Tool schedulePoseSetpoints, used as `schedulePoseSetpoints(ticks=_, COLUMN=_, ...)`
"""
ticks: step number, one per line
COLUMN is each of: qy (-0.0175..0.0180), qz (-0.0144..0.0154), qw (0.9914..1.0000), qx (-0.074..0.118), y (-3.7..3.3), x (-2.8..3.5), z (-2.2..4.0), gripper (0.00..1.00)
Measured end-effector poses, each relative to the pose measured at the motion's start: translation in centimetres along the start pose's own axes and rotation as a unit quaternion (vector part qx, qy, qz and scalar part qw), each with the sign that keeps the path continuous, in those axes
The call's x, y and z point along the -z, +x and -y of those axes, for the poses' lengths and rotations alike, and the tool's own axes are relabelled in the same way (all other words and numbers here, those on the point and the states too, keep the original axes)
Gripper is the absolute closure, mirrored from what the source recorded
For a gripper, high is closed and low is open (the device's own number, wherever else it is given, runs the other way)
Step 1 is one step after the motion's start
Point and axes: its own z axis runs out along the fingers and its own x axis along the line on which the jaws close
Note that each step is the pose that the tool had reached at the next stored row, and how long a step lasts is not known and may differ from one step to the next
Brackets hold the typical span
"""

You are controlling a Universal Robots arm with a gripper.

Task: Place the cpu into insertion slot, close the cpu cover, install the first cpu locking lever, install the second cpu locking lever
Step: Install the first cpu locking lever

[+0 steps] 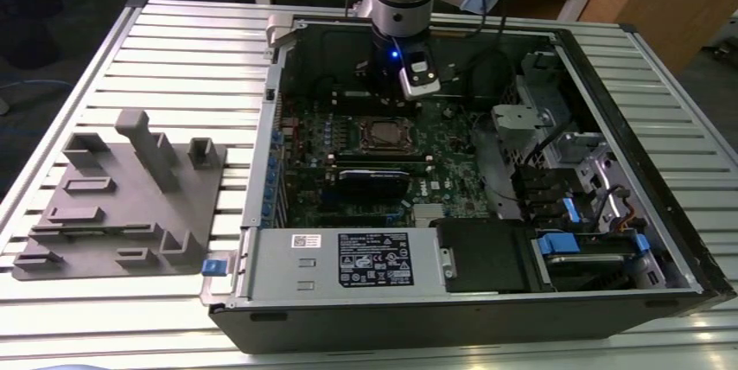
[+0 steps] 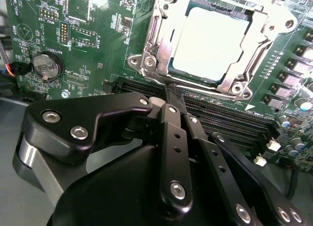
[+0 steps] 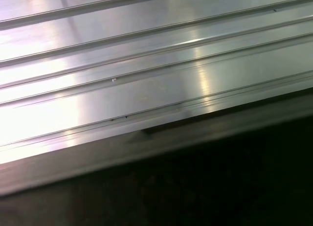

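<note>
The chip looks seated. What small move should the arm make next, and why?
The silver-grey square chip already lies under the closed silvery metal frame cover, and the shut tips of the black tool sit near that cover's edge. So probably press down there to begin latching it.

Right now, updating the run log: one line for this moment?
cpu: seated | cpu cover: closed over cpu | gripper: shut, tips at cover edge

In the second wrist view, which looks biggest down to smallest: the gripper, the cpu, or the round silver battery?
1. gripper, though it is nearest the camera
2. cpu
3. round silver battery
</note>
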Motion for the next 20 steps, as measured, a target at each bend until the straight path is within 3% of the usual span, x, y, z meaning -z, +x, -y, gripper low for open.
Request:
schedulePoseSetpoints(ticks=9, qy=0.0018, qz=0.0008, qw=0.99999, qx=-0.005, y=-0.01, x=-0.04, z=0.02, gripper=0.89)
schedulePoseSetpoints(ticks=20, qy=0.0013, qz=0.0009, qw=0.99999, qx=-0.005, y=-0.01, x=0.1, z=0.02, gripper=0.89)
